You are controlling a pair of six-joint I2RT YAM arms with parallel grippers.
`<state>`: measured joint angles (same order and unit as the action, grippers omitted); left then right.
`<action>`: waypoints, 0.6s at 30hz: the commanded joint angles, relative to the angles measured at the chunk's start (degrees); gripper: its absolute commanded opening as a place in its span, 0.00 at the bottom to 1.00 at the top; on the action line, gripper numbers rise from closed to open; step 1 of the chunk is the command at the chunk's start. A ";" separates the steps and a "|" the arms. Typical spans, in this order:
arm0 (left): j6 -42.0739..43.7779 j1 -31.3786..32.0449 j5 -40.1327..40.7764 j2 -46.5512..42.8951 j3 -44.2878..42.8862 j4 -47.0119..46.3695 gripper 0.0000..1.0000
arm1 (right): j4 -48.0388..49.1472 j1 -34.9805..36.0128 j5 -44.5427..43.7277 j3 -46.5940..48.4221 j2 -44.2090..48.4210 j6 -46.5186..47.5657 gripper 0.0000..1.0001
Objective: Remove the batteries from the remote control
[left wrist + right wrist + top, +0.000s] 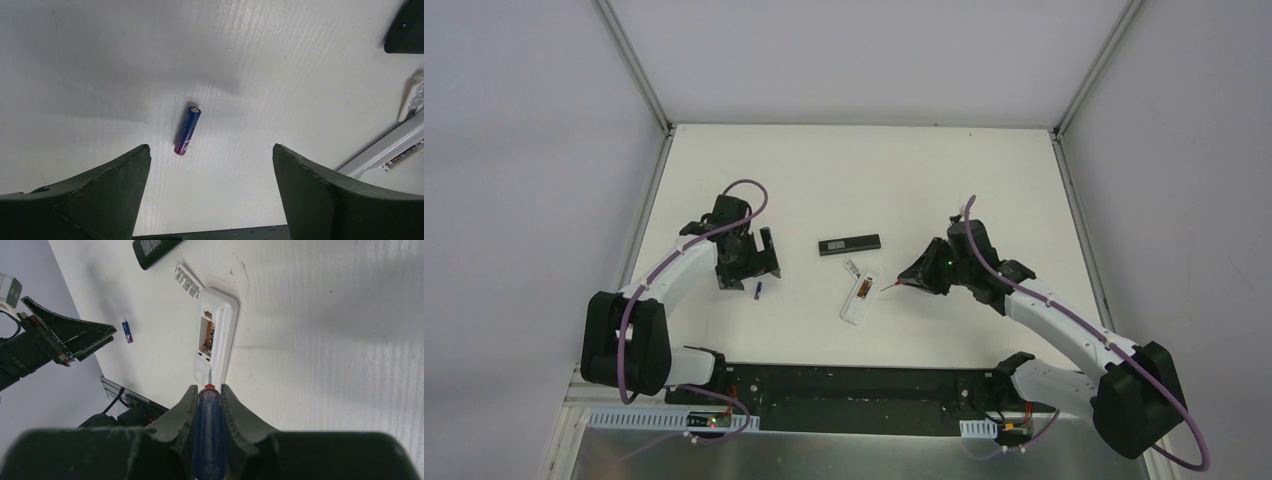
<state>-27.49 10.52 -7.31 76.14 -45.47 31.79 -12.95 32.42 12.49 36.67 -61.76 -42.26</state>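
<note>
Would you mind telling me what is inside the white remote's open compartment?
In the compartment of the white remote lies what looks like an orange battery, something dark beside it; the wall hides whatever sits deeper.

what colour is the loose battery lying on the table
The battery is blue, shading to pinkish purple at one end; it shows best in the left wrist view.

1. A battery [187, 129] lies on the table [100, 60] just ahead of the left gripper [210, 155], nearer one finger than the other and touching neither.
2. To that gripper's right lies the open remote [861, 295], well apart from the battery.
3. The screwdriver [209, 440] sits between the fingers of the right gripper [209, 395], in line with the open remote straight ahead of it.
4. A cell [208, 336] sits in that remote's compartment.
5. Beyond the remote's far end lies the battery cover [186, 281], and farther on the closed remote [152, 247].
</note>
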 commanded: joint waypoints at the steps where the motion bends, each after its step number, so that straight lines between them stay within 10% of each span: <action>1: 2.61 2.30 -1.28 -3.66 -1.68 0.20 0.90 | -1.61 -0.23 0.54 0.65 1.18 1.33 0.00; 18: -4.38 26.54 -3.51 9.16 -9.51 -11.94 0.81 | -7.62 5.31 -7.14 12.28 -9.37 4.99 0.00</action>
<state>-27.40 34.30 -10.28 81.82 -53.12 24.64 -17.74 36.07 8.93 45.17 -69.10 -38.28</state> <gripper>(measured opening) 0.827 0.203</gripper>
